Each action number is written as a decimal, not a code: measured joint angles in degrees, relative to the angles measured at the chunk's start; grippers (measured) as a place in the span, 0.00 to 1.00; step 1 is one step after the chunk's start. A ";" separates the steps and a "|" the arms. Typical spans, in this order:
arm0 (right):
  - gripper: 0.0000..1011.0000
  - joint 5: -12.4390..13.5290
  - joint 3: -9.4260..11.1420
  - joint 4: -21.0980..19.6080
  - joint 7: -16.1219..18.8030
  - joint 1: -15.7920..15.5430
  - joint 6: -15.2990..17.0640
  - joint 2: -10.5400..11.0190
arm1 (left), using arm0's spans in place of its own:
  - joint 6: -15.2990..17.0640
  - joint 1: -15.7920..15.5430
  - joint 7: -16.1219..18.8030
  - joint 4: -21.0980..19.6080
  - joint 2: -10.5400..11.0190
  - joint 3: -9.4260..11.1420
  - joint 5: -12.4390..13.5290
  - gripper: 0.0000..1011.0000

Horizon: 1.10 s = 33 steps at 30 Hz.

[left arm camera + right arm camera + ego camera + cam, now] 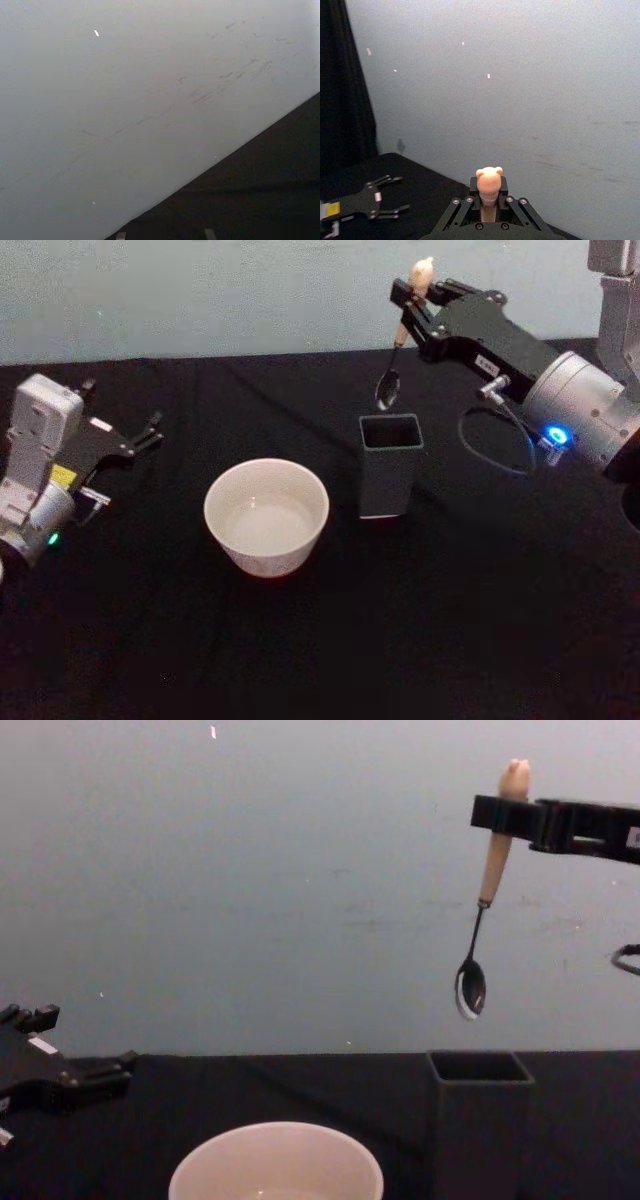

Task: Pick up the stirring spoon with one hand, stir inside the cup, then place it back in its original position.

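surface: black table (300, 660) | backdrop: pale grey wall (200, 290) | wall's edge: dark curtain (340, 75)

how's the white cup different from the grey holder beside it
The cup is round and off-white; the holder is square and dark grey. The cup is wide and low; the holder is narrower and taller. The stirring spoon in the right gripper hangs above the holder, not the cup. Both stand upright, open-topped.

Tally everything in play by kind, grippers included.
stirring spoon: 1
cup: 1
holder: 1
grippers: 2, the right gripper clamping the stirring spoon above the holder, the left gripper open at the table's left
Total: 5
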 joint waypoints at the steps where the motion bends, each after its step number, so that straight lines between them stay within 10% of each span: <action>1: 0.19 -0.56 0.00 -0.54 -1.06 -0.27 0.01 -0.08 | 0.00 0.00 0.00 0.00 0.00 0.00 0.00 0.99; 14: 0.19 -2.76 -1.08 -4.35 -2.73 -2.46 1.11 -0.87 | 0.00 0.00 0.00 0.00 0.00 0.00 0.00 0.99; 33: 0.19 -7.88 -10.06 -0.17 0.78 -2.24 -0.40 -4.64 | 0.00 0.00 0.00 0.00 0.00 0.00 0.00 0.99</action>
